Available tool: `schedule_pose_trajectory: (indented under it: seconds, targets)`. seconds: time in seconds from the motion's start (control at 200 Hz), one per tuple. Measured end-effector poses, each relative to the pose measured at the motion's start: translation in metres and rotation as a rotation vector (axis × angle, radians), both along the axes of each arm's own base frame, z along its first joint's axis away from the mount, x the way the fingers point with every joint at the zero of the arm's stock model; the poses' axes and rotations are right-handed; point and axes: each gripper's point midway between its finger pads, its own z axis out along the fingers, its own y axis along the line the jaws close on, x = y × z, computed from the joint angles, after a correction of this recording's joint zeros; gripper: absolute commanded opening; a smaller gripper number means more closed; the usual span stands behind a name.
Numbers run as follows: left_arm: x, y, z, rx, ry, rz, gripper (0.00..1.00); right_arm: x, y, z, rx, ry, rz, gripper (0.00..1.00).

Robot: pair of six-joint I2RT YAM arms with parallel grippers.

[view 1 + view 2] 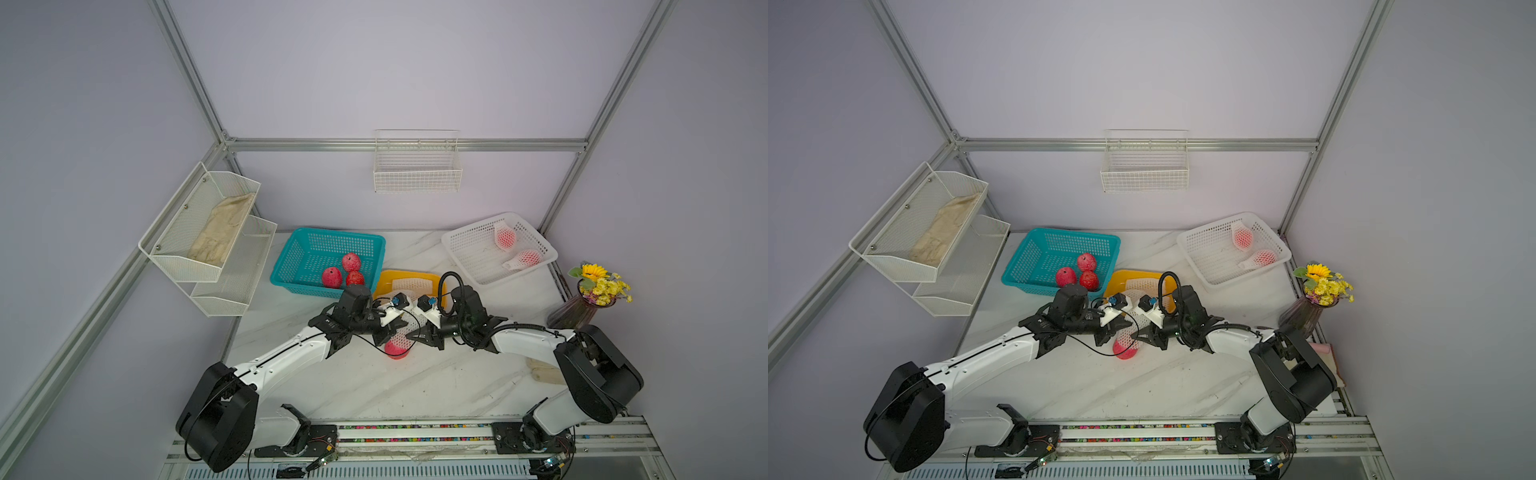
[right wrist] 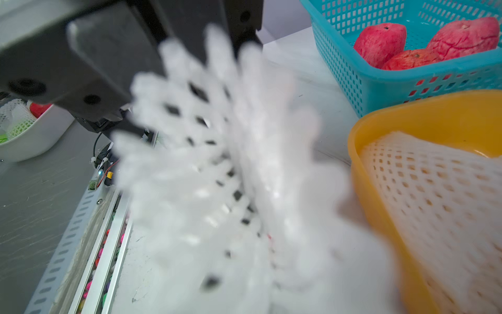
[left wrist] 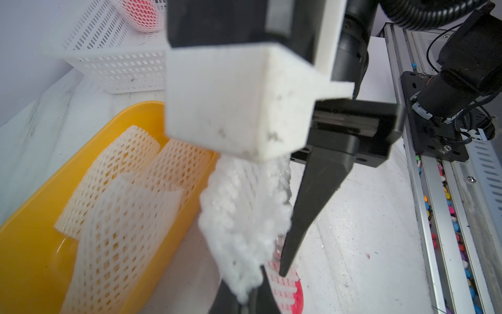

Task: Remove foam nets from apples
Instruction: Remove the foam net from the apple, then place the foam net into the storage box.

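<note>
A: Your left gripper [image 1: 390, 337] is clenched on the foam net [image 3: 244, 217]. In the left wrist view the white mesh is bunched and runs down into its pinch. The apple [image 1: 397, 352] sits low between your two grippers, in front of the yellow tray [image 2: 407, 117], and its red underside is already bare. Whether it rests on the table or hangs a little above it, I cannot tell.

B: For your right gripper [image 1: 419, 336] I cannot tell if it is clenched or released. Its own camera is filled by blurred mesh. From the left wrist you see only one black finger [image 3: 312, 206], with its tip laid on the netted top of the apple.

A: What matters for you is the axis. The net stands as a tube from the apple upward and toward the back, in the direction of the yellow tray. The apple is at the near, low end. The loose end is at the far, high end, between the two wrists.

B: So I judge the pull must follow this line, up and toward the tray, while something keeps the apple down. Both grippers are just beside it, one on each side. Your right finger is the one nearer to the fruit itself, and your left is on the mesh.
</note>
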Motion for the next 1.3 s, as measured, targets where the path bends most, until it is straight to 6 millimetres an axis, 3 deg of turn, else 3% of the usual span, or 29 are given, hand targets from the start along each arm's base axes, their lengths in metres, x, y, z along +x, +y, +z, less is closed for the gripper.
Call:
schedule_pose_trajectory:
  seconds: [0.165,0.32,0.425,0.485,0.6,0.755,0.82,1.005,1.135,1.21,1.3]
  targets:
    - [-0.001,0.003,-0.007,0.015,0.012,0.009,0.04,0.0,0.0,-0.004,-0.006,0.01,0.001,0.23]
    - [0.001,0.005,-0.006,0.024,0.002,0.03,0.17,0.0,0.002,-0.003,0.0,0.011,0.007,0.17]
    - [0.002,0.008,0.001,0.02,-0.011,0.047,0.41,0.002,0.002,0.0,0.008,0.011,0.001,0.11]
    - [0.001,0.01,0.007,0.011,-0.016,0.062,0.45,0.003,0.002,0.006,0.017,0.005,-0.008,0.09]
    - [0.002,0.012,0.018,-0.012,-0.032,0.085,0.63,0.005,0.001,0.025,0.045,-0.036,-0.024,0.08]
    - [0.008,0.02,0.028,-0.015,-0.058,0.152,0.79,0.018,0.0,0.054,0.049,-0.083,-0.09,0.08]
    - [0.012,0.027,0.037,-0.017,-0.086,0.197,1.0,0.027,-0.003,0.066,0.03,-0.097,-0.141,0.08]
    - [0.022,0.054,0.068,-0.037,-0.165,0.37,1.0,0.072,-0.018,0.101,-0.083,-0.165,-0.355,0.08]
    - [0.026,0.074,0.054,0.033,-0.119,0.478,1.0,0.116,-0.032,0.114,-0.218,-0.231,-0.526,0.09]
    - [0.026,0.085,0.035,0.101,-0.068,0.524,1.0,0.138,-0.039,0.102,-0.315,-0.244,-0.593,0.09]
    - [0.02,0.094,0.016,0.167,-0.007,0.551,1.0,0.155,-0.05,0.068,-0.461,-0.231,-0.639,0.11]
